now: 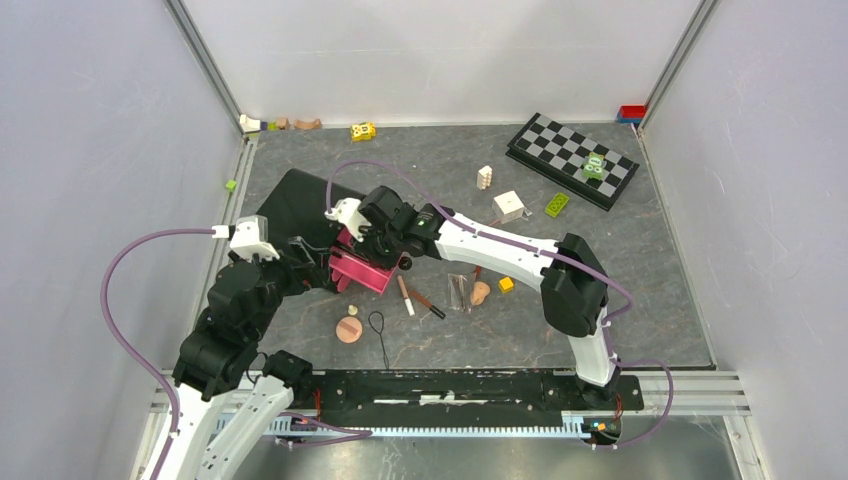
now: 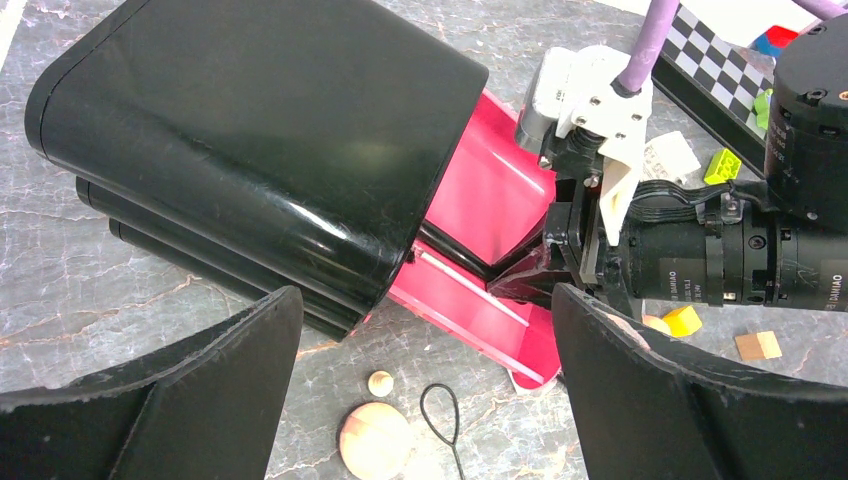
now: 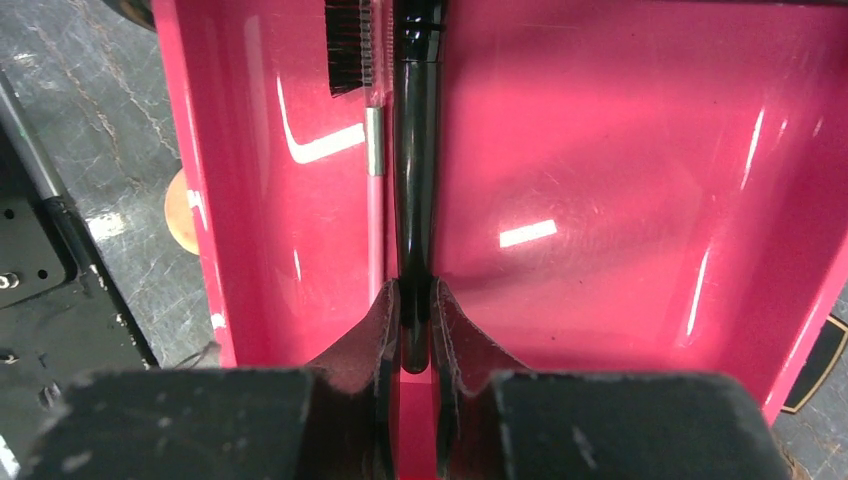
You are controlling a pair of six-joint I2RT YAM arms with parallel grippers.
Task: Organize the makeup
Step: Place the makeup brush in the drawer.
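Right gripper (image 3: 415,305) pinches the near end of a black brush (image 3: 416,150) held lengthwise in the pink tray (image 3: 620,150), beside a pink-handled brush (image 3: 373,140). Released crooked, it could overhang the lip and jam against the black case (image 2: 260,130); left gripper (image 2: 425,310) hangs spread.

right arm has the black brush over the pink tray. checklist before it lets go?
1. Grip: right end effector shut on the black brush, handle between the fingers: ok.
2. Brush inside the pink tray walls: ok.
3. Brush resting on the tray floor: cannot tell.
4. Clearance to the pink-handled brush alongside: cannot tell, they look very close.
5. Left end effector open and empty, beside the black case: ok.
6. All makeup stowed: not ok; peach puff and pencils lie on the table.
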